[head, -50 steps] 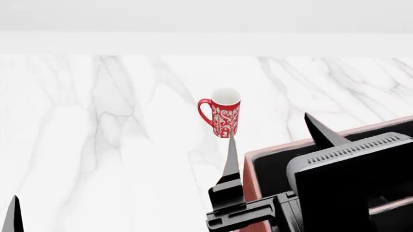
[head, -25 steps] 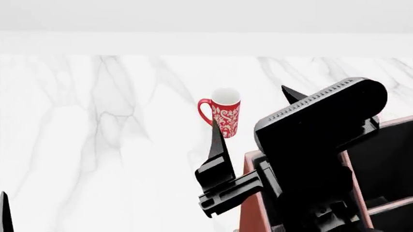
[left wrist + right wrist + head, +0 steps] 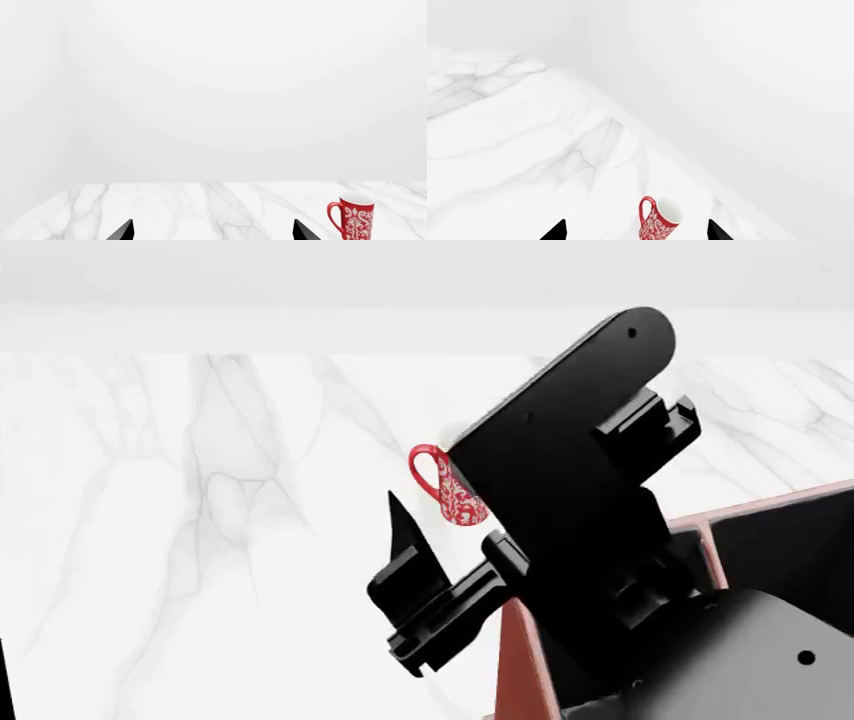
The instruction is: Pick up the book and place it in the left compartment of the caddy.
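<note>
The book shows in no view. The caddy (image 3: 514, 665) is a reddish-brown box at the lower right of the head view. My raised right arm covers most of its black interior, so I cannot tell the left compartment. One of the right gripper's fingers (image 3: 400, 530) sticks up left of the caddy. In the right wrist view the right gripper (image 3: 636, 232) is open and empty, pointing at the red mug (image 3: 659, 217). In the left wrist view the left gripper (image 3: 212, 232) is open and empty over the marble top.
The red patterned mug (image 3: 447, 490) stands on the white marble table (image 3: 200, 540) behind the caddy, half hidden by my right arm. It also shows in the left wrist view (image 3: 352, 216). A white wall runs behind the table.
My right arm has lifted and swung up and back, now covering part of the mug and most of the caddy. The left fingertip has almost dropped out of the head view's lower left corner.
</note>
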You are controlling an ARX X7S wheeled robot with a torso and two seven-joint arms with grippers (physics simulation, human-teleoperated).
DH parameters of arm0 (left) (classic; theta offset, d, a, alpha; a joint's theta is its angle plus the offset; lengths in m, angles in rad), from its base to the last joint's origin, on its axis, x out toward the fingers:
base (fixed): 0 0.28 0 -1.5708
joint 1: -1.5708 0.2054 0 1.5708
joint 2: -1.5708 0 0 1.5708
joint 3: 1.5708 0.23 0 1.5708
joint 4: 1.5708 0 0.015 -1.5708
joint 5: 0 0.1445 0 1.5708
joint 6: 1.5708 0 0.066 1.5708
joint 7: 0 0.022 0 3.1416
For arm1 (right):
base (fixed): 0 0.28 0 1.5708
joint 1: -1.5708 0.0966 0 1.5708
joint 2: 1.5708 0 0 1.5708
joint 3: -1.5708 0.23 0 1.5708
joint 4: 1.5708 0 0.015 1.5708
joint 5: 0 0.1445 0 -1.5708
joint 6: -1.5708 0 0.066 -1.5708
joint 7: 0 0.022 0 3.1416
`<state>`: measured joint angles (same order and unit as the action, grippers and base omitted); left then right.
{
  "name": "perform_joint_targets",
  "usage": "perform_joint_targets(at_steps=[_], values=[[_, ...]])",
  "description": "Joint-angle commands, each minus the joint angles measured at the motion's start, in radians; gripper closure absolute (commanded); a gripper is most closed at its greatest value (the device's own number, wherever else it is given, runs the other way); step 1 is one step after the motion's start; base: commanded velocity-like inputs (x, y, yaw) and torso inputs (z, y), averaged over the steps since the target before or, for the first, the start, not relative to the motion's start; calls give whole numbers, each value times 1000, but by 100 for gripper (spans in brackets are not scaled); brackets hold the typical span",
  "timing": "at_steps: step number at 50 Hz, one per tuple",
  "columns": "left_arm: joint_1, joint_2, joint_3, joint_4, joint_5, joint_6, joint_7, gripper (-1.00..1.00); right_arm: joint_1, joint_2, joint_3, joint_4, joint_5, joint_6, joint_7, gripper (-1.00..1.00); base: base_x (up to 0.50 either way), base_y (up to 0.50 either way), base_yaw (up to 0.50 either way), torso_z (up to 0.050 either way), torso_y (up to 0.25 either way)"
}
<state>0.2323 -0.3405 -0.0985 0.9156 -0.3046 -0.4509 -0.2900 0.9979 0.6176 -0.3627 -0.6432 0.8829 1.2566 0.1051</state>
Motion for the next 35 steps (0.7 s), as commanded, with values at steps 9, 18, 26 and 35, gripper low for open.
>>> perform_joint_targets(at_steps=[9, 18, 26, 35], values=[[5, -18, -3, 2, -5, 4, -10, -100, 167, 2, -153, 71, -30, -8, -148, -100, 0, 0, 0, 0, 0], [7, -24, 9, -4, 3, 10, -12, -100, 253, -4, -215, 90, -40, -42, -249, -100, 0, 0, 0, 0, 0], [6, -29, 9, -6, 0, 13, -15, -100, 259, -16, -220, 61, 11, -54, -303, -100, 0, 0, 0, 0, 0], [6, -32, 19, -10, 3, 16, -19, -100, 219, -6, -306, 66, -65, -143, -356, -100, 0, 0, 0, 0, 0]])
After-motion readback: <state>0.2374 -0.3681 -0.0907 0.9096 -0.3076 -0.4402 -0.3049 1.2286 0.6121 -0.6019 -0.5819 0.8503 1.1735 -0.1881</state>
